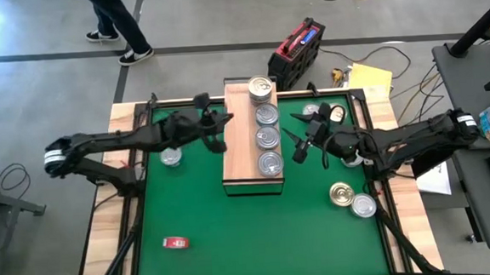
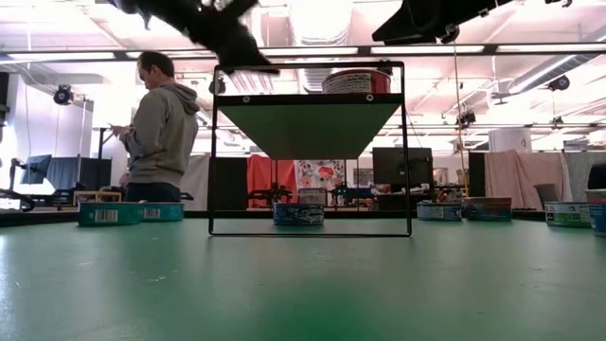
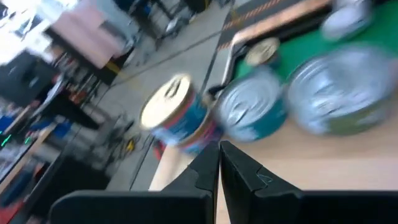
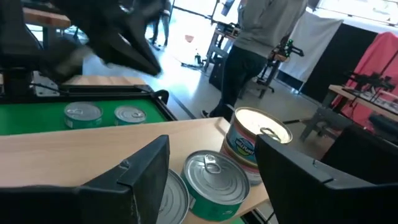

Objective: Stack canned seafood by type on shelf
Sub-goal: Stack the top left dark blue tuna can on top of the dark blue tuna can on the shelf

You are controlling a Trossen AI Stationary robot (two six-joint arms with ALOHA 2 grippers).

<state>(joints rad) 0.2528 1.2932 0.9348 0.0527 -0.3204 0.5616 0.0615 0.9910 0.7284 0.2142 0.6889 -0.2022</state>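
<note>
The shelf [image 1: 239, 146] is a light-wood board on a dark frame, standing in the middle of the green mat. Several tins sit on it in a row, on their bases: a gold-lidded one [image 1: 260, 89] at the far end, then silver-lidded ones [image 1: 268, 138]. My left gripper [image 1: 218, 141] hovers shut at the shelf's left edge, its fingertips [image 3: 219, 155] over the board and pointing at the gold-lidded tin [image 3: 177, 115]. My right gripper [image 1: 298, 148] stands open at the shelf's right side, its fingers level with the tins [image 4: 211, 177] and holding nothing.
Loose tins lie on the mat: two on the left [image 1: 171, 157], two at the far right [image 1: 312, 112], a gold one [image 1: 342, 194] and a silver one [image 1: 364, 205] at the near right. A small red flat object [image 1: 175, 241] lies near left. A person [image 2: 156, 133] stands beyond the table.
</note>
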